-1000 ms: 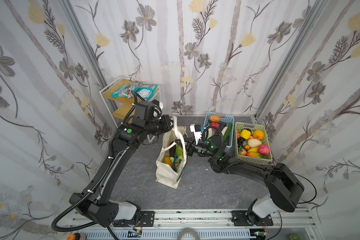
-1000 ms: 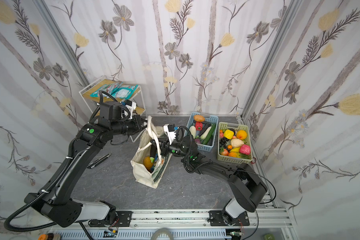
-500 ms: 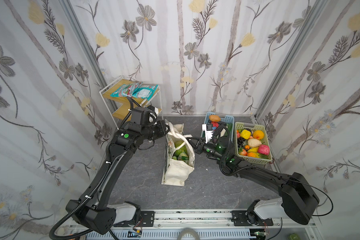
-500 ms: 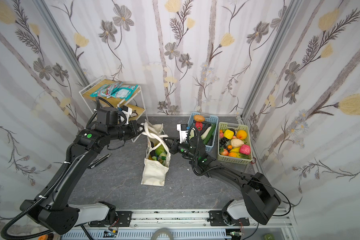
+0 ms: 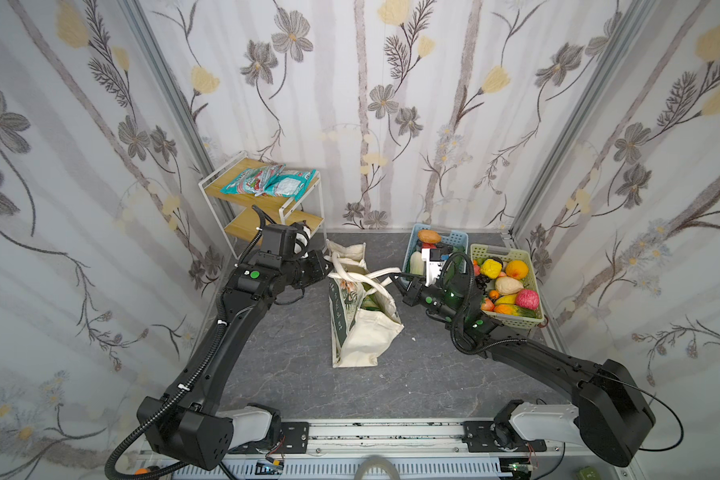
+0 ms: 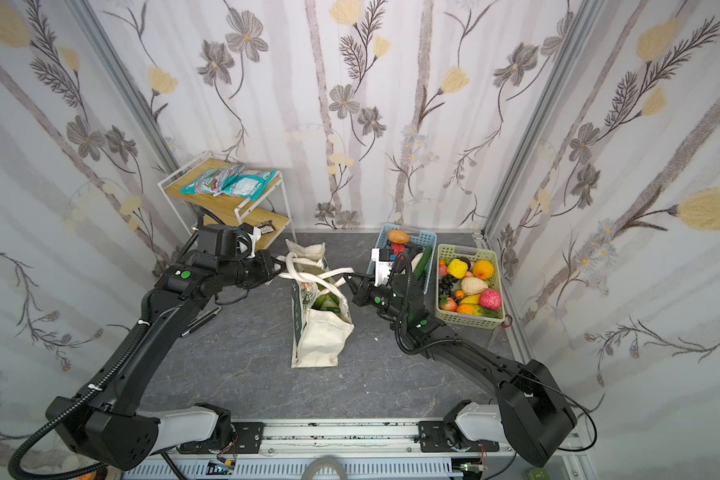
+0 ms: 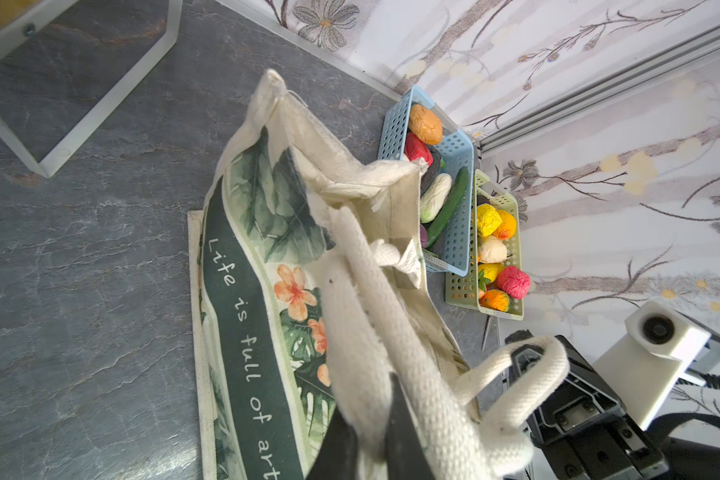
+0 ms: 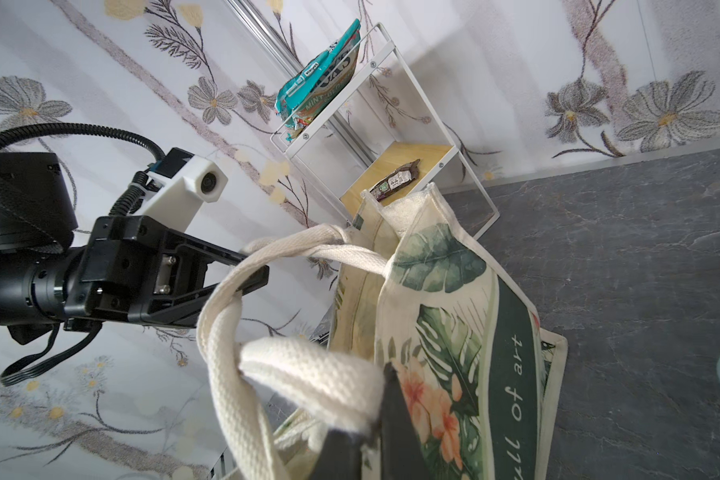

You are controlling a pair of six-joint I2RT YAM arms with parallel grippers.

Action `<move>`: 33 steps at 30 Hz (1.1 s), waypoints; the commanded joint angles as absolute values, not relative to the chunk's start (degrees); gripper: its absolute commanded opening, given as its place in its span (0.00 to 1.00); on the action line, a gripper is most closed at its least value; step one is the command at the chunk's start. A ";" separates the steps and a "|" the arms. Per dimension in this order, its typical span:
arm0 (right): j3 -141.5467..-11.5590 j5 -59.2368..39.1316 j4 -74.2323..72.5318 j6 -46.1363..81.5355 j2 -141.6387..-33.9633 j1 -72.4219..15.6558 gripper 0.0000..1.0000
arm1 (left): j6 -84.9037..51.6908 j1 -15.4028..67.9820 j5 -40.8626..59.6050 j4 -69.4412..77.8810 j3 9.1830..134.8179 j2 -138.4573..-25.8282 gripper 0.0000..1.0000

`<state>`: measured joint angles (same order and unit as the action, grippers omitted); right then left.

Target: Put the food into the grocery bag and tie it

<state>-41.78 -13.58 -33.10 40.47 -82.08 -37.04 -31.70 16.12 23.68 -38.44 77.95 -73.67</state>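
Observation:
The cream grocery bag (image 5: 366, 336) (image 6: 323, 336) stands mid-floor with green food (image 5: 370, 300) showing in its narrowed mouth. Its two strap handles cross above it. My left gripper (image 5: 327, 266) (image 6: 281, 266) is shut on one strap (image 7: 362, 332), which runs between its dark fingers (image 7: 400, 399). From the other side, my right gripper (image 5: 393, 280) (image 6: 350, 280) is shut on the second strap (image 8: 308, 370). In the right wrist view the first strap loops round the left gripper (image 8: 250, 270). The bag's leaf print and green band (image 7: 242, 291) face the left wrist camera.
A blue basket (image 5: 454, 241) and a pale green basket (image 5: 516, 320) of toy produce stand at the back right, behind the right arm. A white wire shelf (image 5: 221, 216) with teal snack packets (image 5: 273, 183) stands at the back left. Walls close in on three sides.
The bag has shifted right and its mouth has narrowed. Both grippers have drawn apart, stretching the crossed straps between them.

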 commanded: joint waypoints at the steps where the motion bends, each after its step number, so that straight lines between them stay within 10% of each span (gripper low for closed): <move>1: -40.85 -7.85 -32.62 41.40 -81.35 -35.84 0.00 | -30.30 14.86 21.27 -38.37 76.85 -73.74 0.06; 33: -32.48 -5.68 -27.64 41.37 -77.26 -29.70 0.00 | -31.02 2.50 19.39 -34.07 63.88 -74.00 0.00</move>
<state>-33.30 -13.30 -28.91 40.51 -77.56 -30.65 -31.53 3.86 28.27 -34.61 64.79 -73.89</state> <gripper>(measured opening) 0.072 0.090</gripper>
